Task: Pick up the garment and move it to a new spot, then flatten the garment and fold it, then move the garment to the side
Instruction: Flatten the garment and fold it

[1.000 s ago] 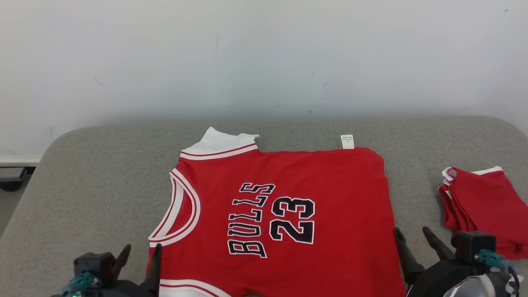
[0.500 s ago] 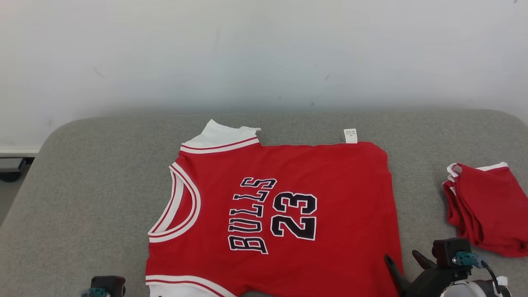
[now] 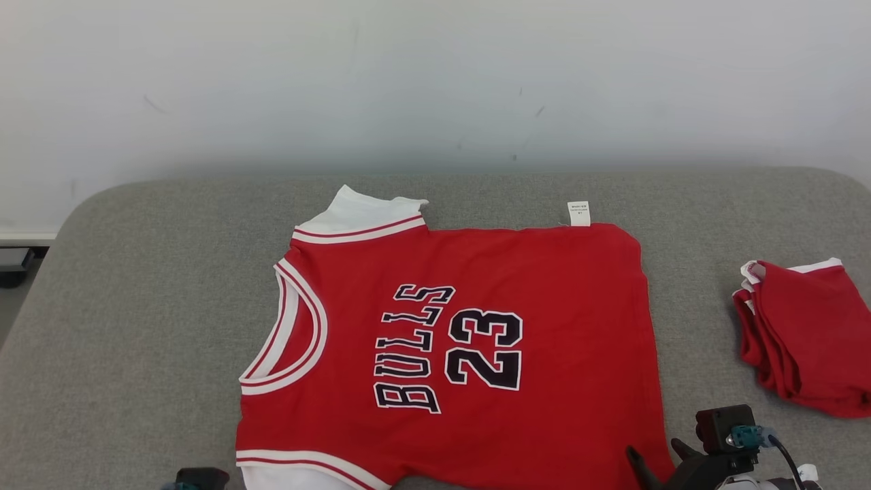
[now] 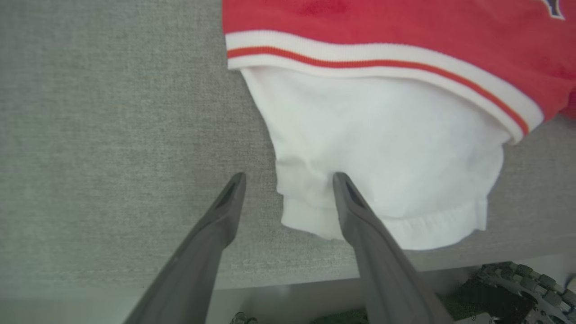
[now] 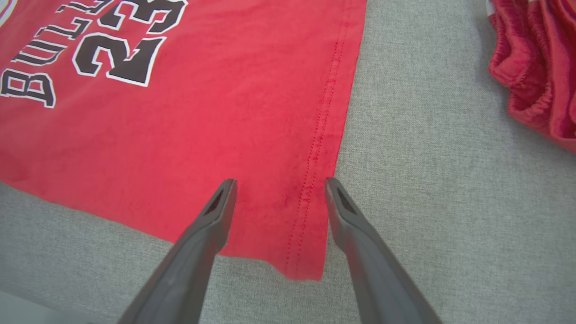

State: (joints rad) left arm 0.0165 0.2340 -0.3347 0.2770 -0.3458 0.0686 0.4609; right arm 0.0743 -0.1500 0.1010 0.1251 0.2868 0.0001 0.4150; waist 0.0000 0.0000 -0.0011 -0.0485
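Observation:
The garment, a red jersey [image 3: 463,340] with white trim and "BULLS 23", lies spread flat on the grey table [image 3: 156,272], collar to the left. Its white sleeve [image 4: 382,148] reaches the table's near edge. My left gripper [image 4: 288,180] hovers open over that sleeve's left edge, one fingertip above the white cloth and the other above bare table. My right gripper [image 5: 279,183] stands open over the jersey's near right hem corner [image 5: 306,252], holding nothing. In the head view the right gripper [image 3: 654,450] sits at the bottom edge, beside the hem.
A folded red garment [image 3: 803,333] lies at the table's right end, also at the top right of the right wrist view as red folds [image 5: 535,63]. A pale wall rises behind the table. Past the table's front edge [image 4: 135,279] the floor and a dark cable chain [image 4: 517,288] show.
Both grippers have drawn back toward the near edge; the left fingers have left the head view. The head camera has shifted a little, so the jersey sits slightly higher in the picture.

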